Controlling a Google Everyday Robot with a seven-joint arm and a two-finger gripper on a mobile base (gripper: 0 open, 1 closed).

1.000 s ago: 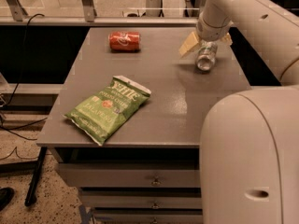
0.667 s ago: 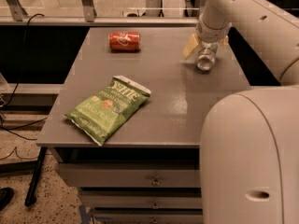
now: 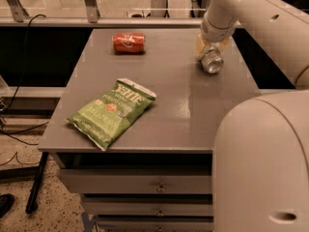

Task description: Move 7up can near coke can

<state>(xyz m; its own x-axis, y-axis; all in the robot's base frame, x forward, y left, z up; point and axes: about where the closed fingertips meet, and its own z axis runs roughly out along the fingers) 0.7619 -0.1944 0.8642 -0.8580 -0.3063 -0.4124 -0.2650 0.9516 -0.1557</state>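
Presently gripper (image 3: 209, 53) fingers (image 3: 200, 46) grasping 7up can (image 3: 212, 63) near table (image 3: 183, 105) right edge; open surface leftward to coke can (image 3: 129, 42).

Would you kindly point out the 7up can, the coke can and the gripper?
7up can (image 3: 212, 65): camera view, its shiny metal end.
coke can (image 3: 129, 42): camera view, middle of its red side.
gripper (image 3: 206, 51): camera view, its tip, at the 7up can.

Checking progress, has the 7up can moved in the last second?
No. The 7up can stays by the right edge of the table, same gap to the coke can; the claw sits right over it.
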